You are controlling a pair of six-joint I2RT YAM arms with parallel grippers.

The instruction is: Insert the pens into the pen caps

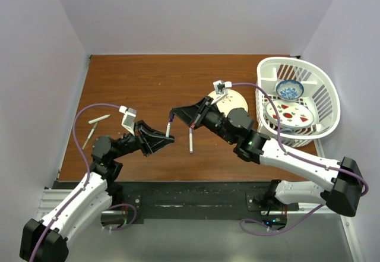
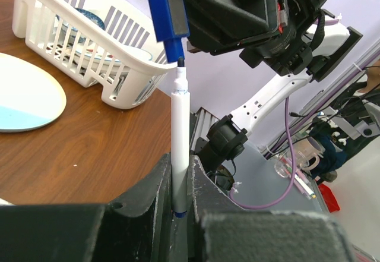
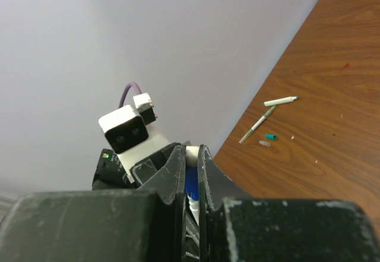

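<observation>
My left gripper [image 1: 163, 136] [image 2: 180, 164] is shut on a white pen [image 1: 168, 129] [image 2: 180, 131] and holds it upright above the table. My right gripper [image 1: 174, 114] [image 3: 191, 155] is shut on a dark blue pen cap [image 2: 168, 18] [image 3: 191, 182], mouth down, right over the pen's dark tip, which is at the cap's opening. Another pen [image 1: 190, 140] with dark ends lies on the table mid-front. Two more pens [image 1: 99, 119] [image 1: 90, 134] lie at the left, also in the right wrist view [image 3: 280, 101] [image 3: 257, 124]. A green cap [image 3: 271, 136] lies beside them.
A white basket [image 1: 328, 98] at the right holds a blue bowl [image 1: 290, 88] and patterned plates. A round pale plate [image 1: 233, 103] lies beside it, partly under my right arm. White walls close in the table on three sides.
</observation>
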